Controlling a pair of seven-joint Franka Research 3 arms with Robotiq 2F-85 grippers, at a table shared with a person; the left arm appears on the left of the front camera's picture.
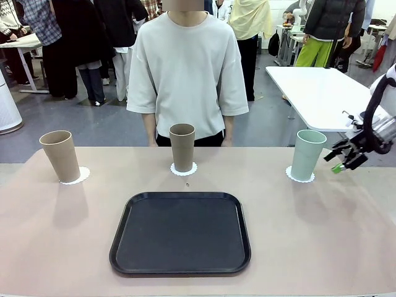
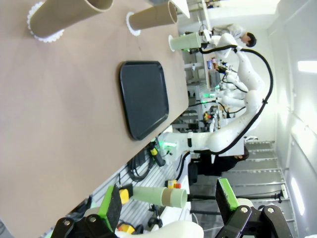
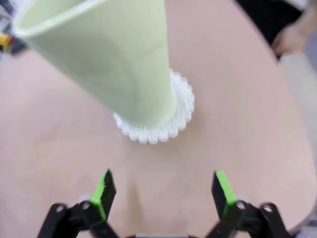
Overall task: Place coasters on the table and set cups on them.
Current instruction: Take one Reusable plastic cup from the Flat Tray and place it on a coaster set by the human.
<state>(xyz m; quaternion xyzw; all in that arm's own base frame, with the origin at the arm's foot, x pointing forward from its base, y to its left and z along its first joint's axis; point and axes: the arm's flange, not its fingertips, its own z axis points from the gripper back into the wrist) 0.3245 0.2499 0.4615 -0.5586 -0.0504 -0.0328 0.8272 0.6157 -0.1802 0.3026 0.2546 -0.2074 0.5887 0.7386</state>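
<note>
— Mint green: that cup point(image 3: 106, 54) stands upright on its scalloped white coaster point(image 3: 171, 116), just ahead of the right end effector point(image 3: 163, 191), whose green-padded fingers are spread with nothing between them.

— And the others?

— Two tan cups point(image 1: 60, 155) point(image 1: 182, 147) sit on coasters point(image 1: 75, 176) point(image 1: 184, 169) farther off along the beige-pink counter point(image 1: 322, 235), well apart from that end effector. A black tray point(image 1: 180, 232) lies nearer the robot's side.

— The left end effector point(image 2: 168, 206)?

— Spread too, holding nothing, off the counter's edge.

— Any writing?

— None legible on cups, coasters or tray.
</note>
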